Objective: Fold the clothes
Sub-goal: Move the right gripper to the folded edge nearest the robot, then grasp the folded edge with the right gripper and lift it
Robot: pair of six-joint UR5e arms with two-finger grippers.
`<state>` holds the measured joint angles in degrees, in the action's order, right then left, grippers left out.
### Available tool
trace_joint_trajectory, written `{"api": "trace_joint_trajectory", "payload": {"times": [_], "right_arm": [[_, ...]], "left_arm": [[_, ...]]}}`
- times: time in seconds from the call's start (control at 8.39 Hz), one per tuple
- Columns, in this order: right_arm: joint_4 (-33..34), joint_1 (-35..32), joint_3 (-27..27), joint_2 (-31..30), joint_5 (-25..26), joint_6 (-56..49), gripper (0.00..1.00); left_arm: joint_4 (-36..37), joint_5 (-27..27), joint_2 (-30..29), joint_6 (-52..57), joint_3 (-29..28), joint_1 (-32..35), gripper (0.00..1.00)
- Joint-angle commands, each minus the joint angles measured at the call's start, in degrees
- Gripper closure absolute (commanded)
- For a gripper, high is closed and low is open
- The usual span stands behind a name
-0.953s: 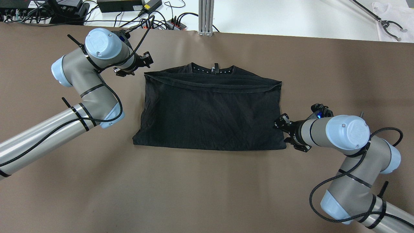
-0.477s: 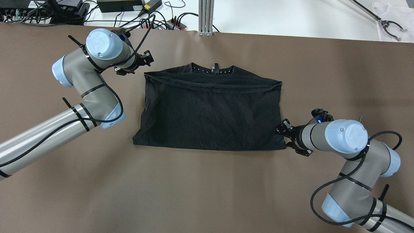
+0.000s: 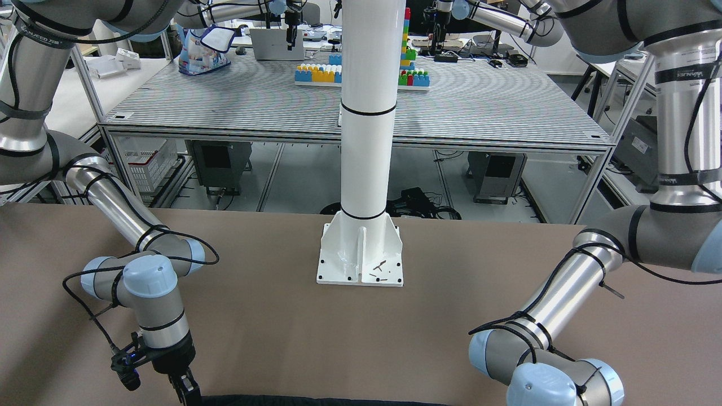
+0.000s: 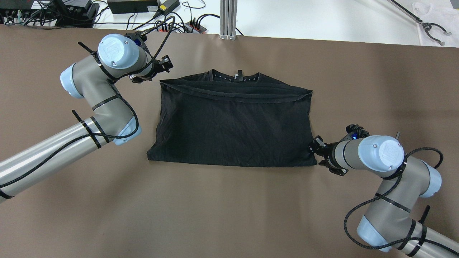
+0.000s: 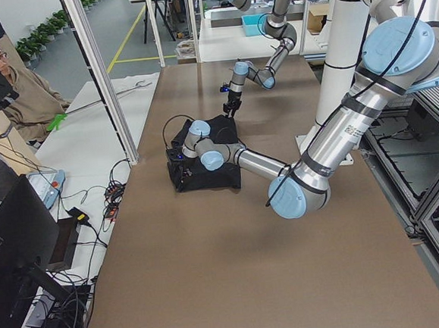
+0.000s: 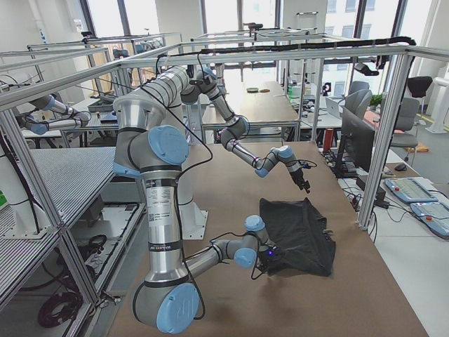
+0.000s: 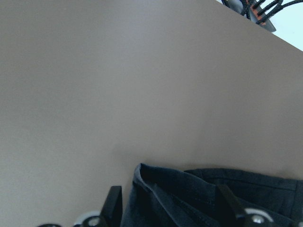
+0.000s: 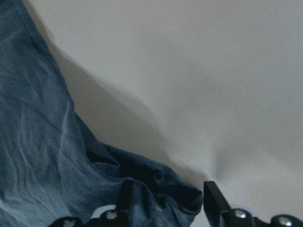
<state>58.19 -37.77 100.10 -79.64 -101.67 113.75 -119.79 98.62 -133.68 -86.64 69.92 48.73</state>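
From overhead, the black garment is seen laid flat in the middle of the table. The left gripper is held at its far left corner, and the right gripper at its near right corner. In each wrist view, the fingers are spread apart, with a cloth corner between them.

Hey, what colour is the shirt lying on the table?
The shirt is plain black; the overhead exterior view shows it best.

We see one black garment folded into a rough rectangle, flat mid-table, collar at far edge, slightly wrinkled.
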Motion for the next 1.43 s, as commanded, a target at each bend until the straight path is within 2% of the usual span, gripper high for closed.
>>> {"api": "trace_joint_trajectory", "payload": {"times": [0.0,0.12,0.24,0.36,0.48,0.71,0.83,0.95,1.07,1.19,1.31], "right_arm": [[0.0,1.81,-0.07,0.01,0.15,1.03,0.43],[0.0,2.69,-0.16,0.1,0.33,2.51,0.53],[-0.09,2.53,-0.08,0.01,0.16,3.05,0.68],[0.0,2.35,0.36,-0.16,-0.19,2.62,0.92],[-0.09,2.35,1.32,-0.69,-0.98,2.09,1.0],[0.0,2.26,5.87,-3.4,-3.61,2.87,1.0],[0.08,2.7,8.95,-4.55,-3.88,7.23,1.0],[0.35,4.09,12.28,-4.73,-6.5,14.23,1.0],[0.26,5.59,16.84,-6.48,-11.22,17.17,1.0],[-0.52,7.17,18.45,-6.49,-19.27,20.42,1.0],[-4.19,8.14,18.9,-6.67,-27.27,21.76,1.0]], "left_arm": [[0.08,-1.83,0.0,-0.29,0.04,-0.65,0.26],[0.08,-1.85,0.0,-0.29,0.04,-0.65,0.26],[-0.01,-1.76,-0.09,-0.46,0.13,-0.65,0.26],[-0.01,-1.85,-0.09,-0.98,0.05,-1.26,0.26],[-0.01,-1.85,-0.44,-0.99,0.04,-1.87,0.26],[-0.01,-1.85,-0.35,-1.08,-0.04,-2.14,0.26],[-0.01,-1.94,-0.35,-1.17,0.04,-2.14,0.26],[-0.01,-1.85,-0.35,-1.17,0.22,-2.06,0.26],[-0.01,-1.85,-0.35,-1.25,0.31,-2.06,0.26],[-0.09,-1.76,-0.26,-1.25,0.74,-2.06,0.26],[-0.09,-1.67,-0.35,-1.25,0.92,-2.06,0.26]]}}
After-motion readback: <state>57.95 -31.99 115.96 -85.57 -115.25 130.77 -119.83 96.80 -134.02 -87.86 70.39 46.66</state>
